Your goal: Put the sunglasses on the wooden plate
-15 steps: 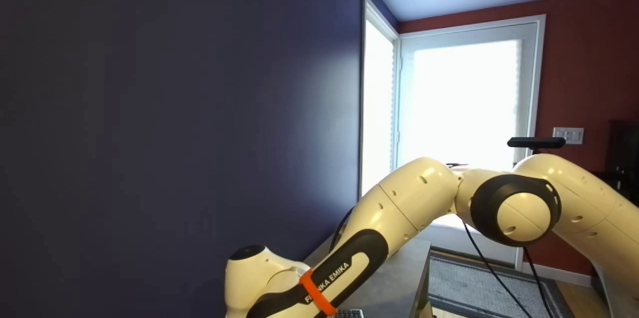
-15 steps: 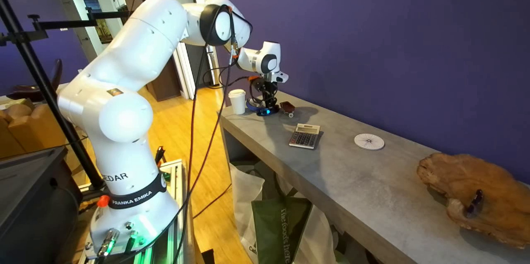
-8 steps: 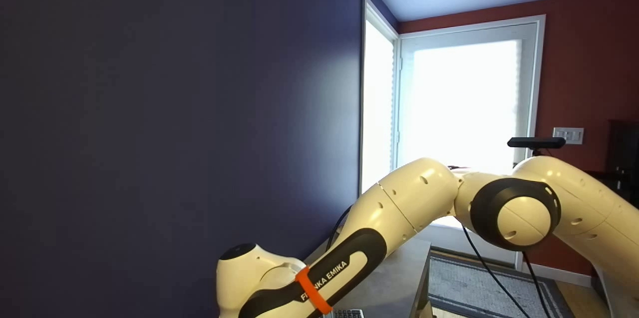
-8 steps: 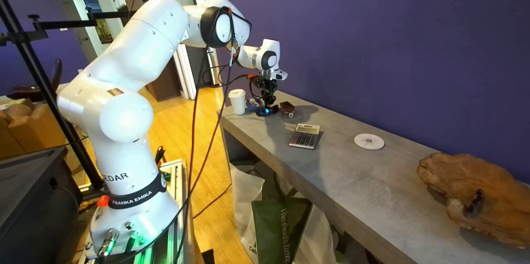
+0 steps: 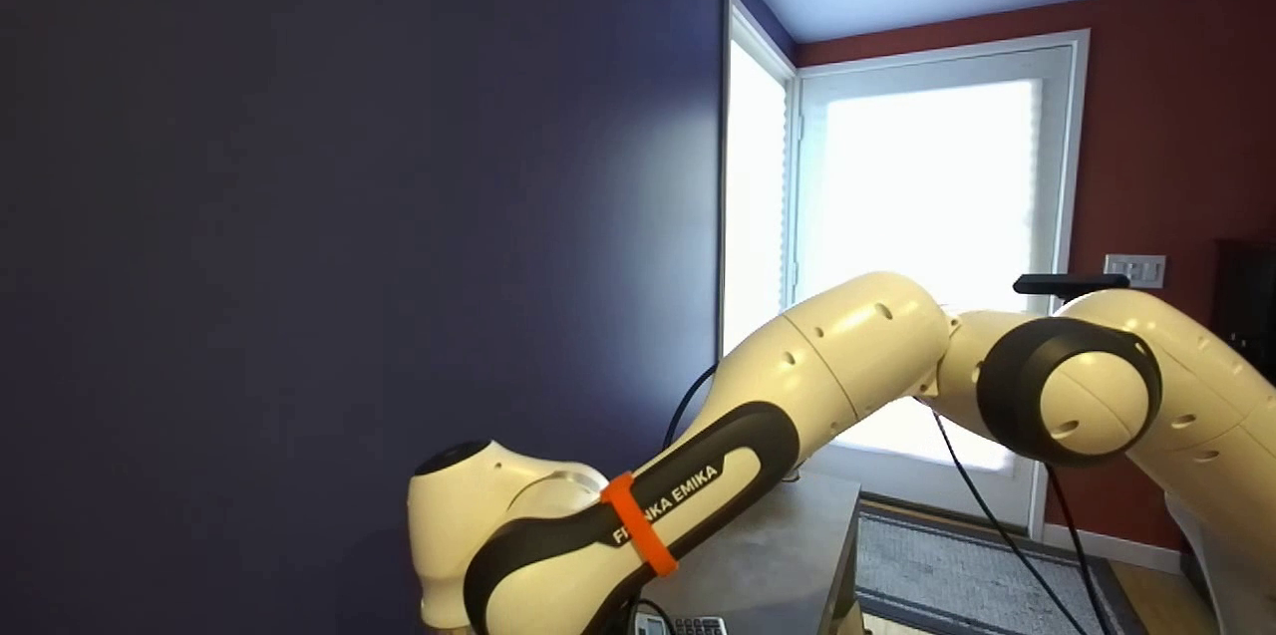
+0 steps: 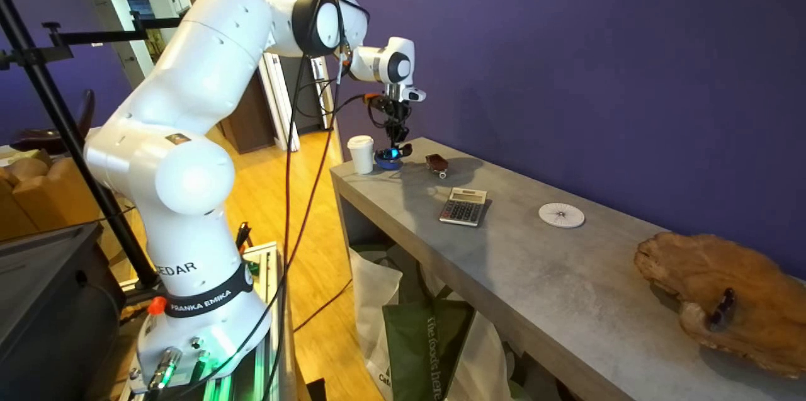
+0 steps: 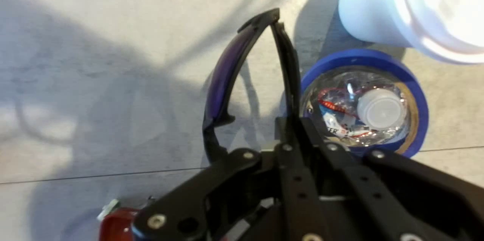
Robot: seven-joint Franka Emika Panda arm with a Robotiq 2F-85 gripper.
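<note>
The sunglasses (image 7: 222,80), with a thin black frame and dark bluish-purple lens, hang from my gripper (image 7: 294,125) in the wrist view. The gripper is shut on one black temple arm, and their shadow lies apart from them on the counter. In an exterior view the sunglasses (image 6: 391,153) are held above the far end of the counter, below my gripper (image 6: 398,130). The wooden plate (image 6: 705,256) appears as a broad, irregular brown slab at the counter's near end; no small round wooden dish shows. The remaining exterior view hides the gripper and sunglasses.
A white cup (image 6: 361,155) and a blue tape roll (image 7: 365,53) stand close to the gripper. A small red wheeled toy (image 6: 436,164), a calculator (image 6: 465,206) and a white disc (image 6: 561,215) lie along the counter. A dark object (image 6: 722,308) sits on the slab. A wall runs behind.
The gripper has risen with the sunglasses, lifting them off the counter, and moved slightly left in an exterior view. The blue tape roll now shows below them. Other objects have not moved.
</note>
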